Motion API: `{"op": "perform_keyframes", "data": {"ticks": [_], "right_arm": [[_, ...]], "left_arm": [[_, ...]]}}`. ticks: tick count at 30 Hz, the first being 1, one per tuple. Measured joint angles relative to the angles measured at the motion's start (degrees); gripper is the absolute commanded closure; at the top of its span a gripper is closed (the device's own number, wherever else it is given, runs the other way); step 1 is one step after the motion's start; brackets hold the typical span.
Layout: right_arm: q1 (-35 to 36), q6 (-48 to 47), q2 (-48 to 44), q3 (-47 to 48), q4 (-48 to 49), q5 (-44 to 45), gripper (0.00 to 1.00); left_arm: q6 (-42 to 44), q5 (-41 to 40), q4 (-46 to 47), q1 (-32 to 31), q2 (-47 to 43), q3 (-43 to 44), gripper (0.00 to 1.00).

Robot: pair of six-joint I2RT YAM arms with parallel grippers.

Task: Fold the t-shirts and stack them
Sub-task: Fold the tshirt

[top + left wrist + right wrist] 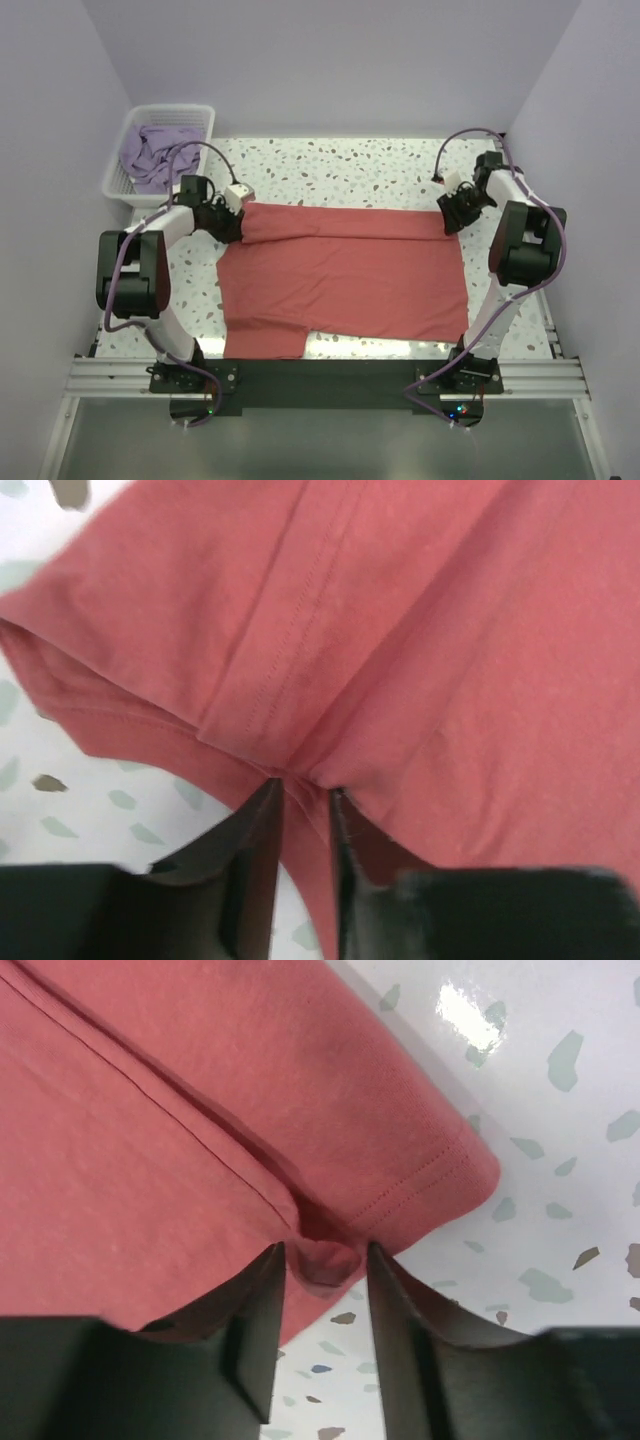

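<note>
Left gripper is opening and releases the far left edge of the coral-red t-shirt. This shirt lies spread on the table, its far strip folded over. Right gripper releases the far right corner in the same way. I judge the folding is only at its start, and nothing is stacked yet. The white basket holds the crumpled lavender t-shirt.

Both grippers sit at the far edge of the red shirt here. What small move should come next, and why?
Probably let go of the folded strip and move both grippers back to its far edge to grip again. The left gripper and right gripper each release puckered cloth at the far corners of the coral-red t-shirt, which lies spread flat.
</note>
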Motion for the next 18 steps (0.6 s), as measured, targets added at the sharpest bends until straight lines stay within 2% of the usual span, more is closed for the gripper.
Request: {"op": "perform_keyframes", "data": {"ticks": [3, 4, 6, 9, 10, 13, 18], "right_arm": [[-0.1, -1.7, 0.0, 0.0, -0.9, 1.0, 0.46], [-0.1, -2.0, 0.0, 0.0, -1.4, 1.1, 0.33], [-0.1, -2.6, 0.0, 0.6, -3.3, 1.1, 0.31], [-0.1, -2.8, 0.0, 3.6, -6.2, 0.7, 0.38], [-0.1, -2.7, 0.0, 4.7, -6.5, 0.5, 0.46], [0.1, -1.5, 0.0, 8.2, -7.2, -0.5, 0.55], [1.7, 0.3, 0.0, 10.4, -7.4, -0.6, 0.58]], "left_arm": [[1.2, -0.1, -3.7, 0.1, 0.8, 0.5, 0.59], [1.2, 0.0, -5.1, 0.2, 0.8, 1.3, 0.58], [1.1, 0.4, -7.6, 0.2, 1.0, 4.1, 0.53], [0.4, 1.5, -8.6, 0.2, 1.2, 9.6, 0.51], [0.0, 1.8, -8.6, 0.2, 1.5, 11.6, 0.51], [-0.7, 2.7, -9.0, 0.1, 4.0, 17.5, 0.5], [-0.5, 3.4, -10.5, -0.3, 10.8, 23.5, 0.47]]}}
